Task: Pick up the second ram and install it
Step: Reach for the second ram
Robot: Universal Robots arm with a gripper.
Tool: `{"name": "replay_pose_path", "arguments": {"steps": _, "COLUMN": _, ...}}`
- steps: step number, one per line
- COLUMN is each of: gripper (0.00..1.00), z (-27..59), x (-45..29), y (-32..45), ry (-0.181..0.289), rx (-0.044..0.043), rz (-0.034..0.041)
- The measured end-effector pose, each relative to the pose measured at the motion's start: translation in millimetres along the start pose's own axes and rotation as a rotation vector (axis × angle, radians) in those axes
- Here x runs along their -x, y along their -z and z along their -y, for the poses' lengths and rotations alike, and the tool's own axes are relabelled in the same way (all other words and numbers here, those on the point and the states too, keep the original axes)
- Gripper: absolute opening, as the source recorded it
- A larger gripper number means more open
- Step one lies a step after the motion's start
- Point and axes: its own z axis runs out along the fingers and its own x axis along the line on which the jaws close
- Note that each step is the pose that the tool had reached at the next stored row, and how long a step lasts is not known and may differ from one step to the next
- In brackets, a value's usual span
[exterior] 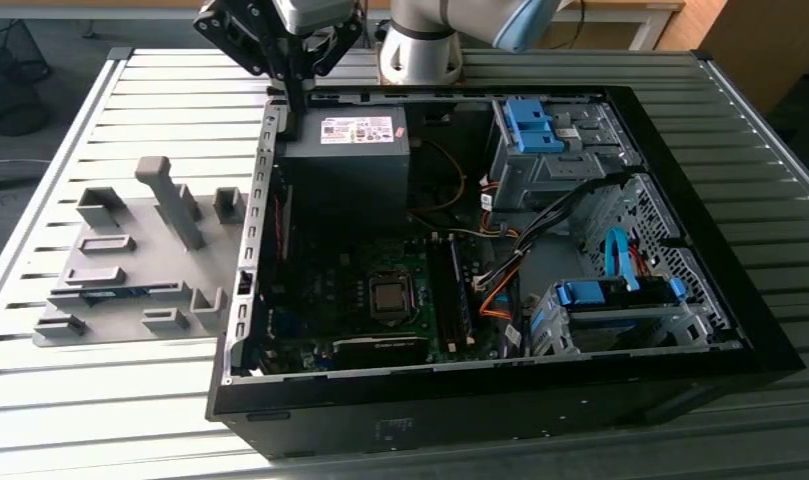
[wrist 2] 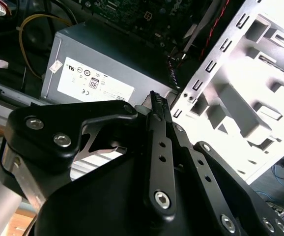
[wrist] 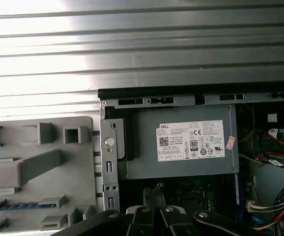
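1. Second ram point(exterior: 111, 292) is seen resting in a slot of the grey fixture point(exterior: 144, 228), to the exterior view's left of the open computer case point(exterior: 511, 405).
2. The gripper point(exterior: 295, 100) is positioned well apart from it, above the power supply point(exterior: 344, 165).
3. Its fingers are pressed together, with nothing gripped.

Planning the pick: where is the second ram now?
The second ram sits in a slot of the grey fixture, at the exterior view's left beside the open computer case, away from the hand.
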Motion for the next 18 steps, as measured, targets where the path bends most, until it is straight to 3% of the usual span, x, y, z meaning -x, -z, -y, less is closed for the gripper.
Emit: {"name": "replay_pose_path", "arguments": {"steps": 18, "gripper": 0.11, "z": 1.1, "x": -14.3, "y": -0.3, "ry": 0.000, "rx": 0.0001, "rz": 0.0000}}
